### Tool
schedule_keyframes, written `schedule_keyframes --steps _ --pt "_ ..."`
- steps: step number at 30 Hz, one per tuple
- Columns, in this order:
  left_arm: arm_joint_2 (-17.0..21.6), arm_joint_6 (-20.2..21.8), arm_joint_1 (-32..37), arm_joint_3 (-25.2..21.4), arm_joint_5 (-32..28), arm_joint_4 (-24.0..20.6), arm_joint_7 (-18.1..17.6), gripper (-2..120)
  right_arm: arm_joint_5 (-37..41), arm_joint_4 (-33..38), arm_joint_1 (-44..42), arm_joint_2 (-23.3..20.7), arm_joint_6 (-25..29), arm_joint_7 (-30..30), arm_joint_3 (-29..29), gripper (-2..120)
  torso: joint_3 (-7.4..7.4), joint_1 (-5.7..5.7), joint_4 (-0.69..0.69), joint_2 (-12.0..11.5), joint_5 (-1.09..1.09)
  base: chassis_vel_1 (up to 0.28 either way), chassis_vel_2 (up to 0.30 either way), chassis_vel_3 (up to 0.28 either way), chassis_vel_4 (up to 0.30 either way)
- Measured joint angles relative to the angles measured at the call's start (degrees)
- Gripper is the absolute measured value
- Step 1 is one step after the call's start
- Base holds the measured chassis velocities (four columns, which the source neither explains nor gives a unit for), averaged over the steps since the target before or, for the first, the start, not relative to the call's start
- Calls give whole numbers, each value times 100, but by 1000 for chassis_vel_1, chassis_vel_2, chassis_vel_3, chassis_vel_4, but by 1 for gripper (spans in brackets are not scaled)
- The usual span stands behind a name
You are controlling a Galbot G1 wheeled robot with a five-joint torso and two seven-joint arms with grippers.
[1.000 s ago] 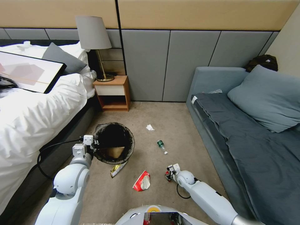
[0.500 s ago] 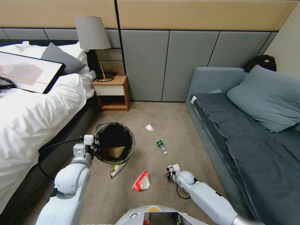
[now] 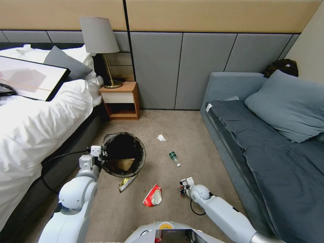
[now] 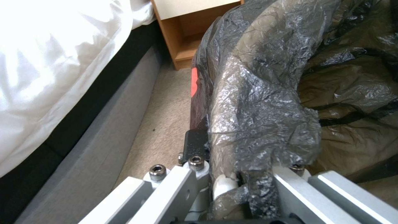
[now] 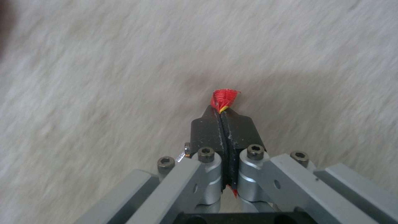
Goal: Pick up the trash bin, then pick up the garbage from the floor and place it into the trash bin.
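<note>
Both hands clamped: left hand (image 4: 232, 174) on trash bin (image 3: 123, 154) rim; right hand (image 5: 222, 119) pinching red wrapper scrap (image 5: 224, 99).

The bin (image 3: 123, 154) wore a crinkled black bag. On the beige carpet (image 3: 189, 135) lay a gold wrapper (image 3: 125, 183), a red-and-white wrapper (image 3: 153, 195), a green-labelled clear bottle (image 3: 174, 158) and white tissue (image 3: 161, 137). A red scrap (image 5: 224, 99) showed between black fingertips (image 5: 207, 130).

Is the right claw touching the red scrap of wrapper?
Touching. The right wrist view shows the right claw shut on the red wrapper scrap, its crumpled end poking out past the closed fingertips above the carpet.
</note>
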Motion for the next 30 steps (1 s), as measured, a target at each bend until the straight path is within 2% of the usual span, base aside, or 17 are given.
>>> schedule_keyframes --steps 3,4,6,7,9,10,13,14,15,17,21,23,25,27,29,30 --pt "5 0 -2 0 -6 1 14 1 235 397 -33 -181 8 84 211 0 0 -1 -4 0 -5 0 0 0 0" --pt "6 0 -3 0 -9 1 26 1 357 666 -62 -295 11 116 368 0 0 0 -4 0 -1 0 0 0 0" --pt "6 0 1 -2 -6 -5 45 1 572 1197 -130 -521 26 160 733 0 -1 -1 -4 1 -7 0 0 0 0" --pt "6 0 1 -2 -6 -5 45 1 572 1197 -130 -521 26 160 733 0 -1 -1 -4 1 -7 0 0 0 0" --pt "-3 0 13 -2 0 -5 62 1 963 1858 -201 -791 37 281 1200 0 -2 -1 -4 1 -4 0 0 0 0" --pt "-3 0 13 -2 0 -5 62 1 963 1858 -201 -791 37 281 1200 0 -2 -1 -4 1 -4 0 0 0 0" --pt "-52 0 21 24 48 11 108 1 1463 2657 -123 -1127 48 490 1660 0 -2 -1 -6 1 -4 0 0 0 0" --pt "-52 0 21 24 48 11 108 1 1463 2657 -123 -1127 48 490 1660 0 -2 -1 -6 1 -4 0 0 0 0" --pt "-76 0 22 42 85 21 123 1 1676 2948 -6 -1246 55 573 1771 0 -2 -1 -4 1 -7 0 0 0 0" --pt "-91 -1 22 55 105 25 132 1 1820 3139 95 -1318 55 604 1826 0 -2 -1 -5 1 -7 0 0 0 0" --pt "-145 -1 50 81 181 39 176 1 2819 3810 865 -1566 65 853 1954 0 -2 -1 -5 1 -6 0 0 0 0" --pt "-152 0 55 81 188 42 180 1 2975 3877 1013 -1577 66 903 1953 0 -2 -1 -5 2 -6 0 0 0 0" --pt "-176 0 79 63 203 54 191 1 3570 4090 1758 -1567 72 1098 1873 0 -2 -1 -3 2 -9 0 0 0 0" --pt "-178 0 84 59 204 54 192 1 3730 4132 1945 -1549 73 1163 1833 0 -2 -1 -3 2 -9 0 0 0 0" --pt "-186 0 89 47 212 62 193 1 4412 4235 2565 -1449 74 1367 1654 0 -2 -1 -4 1 -7 0 0 0 0" --pt "-186 0 89 47 212 62 193 1 4412 4235 2565 -1449 74 1367 1654 0 -2 -1 -4 1 -7 0 0 0 0"
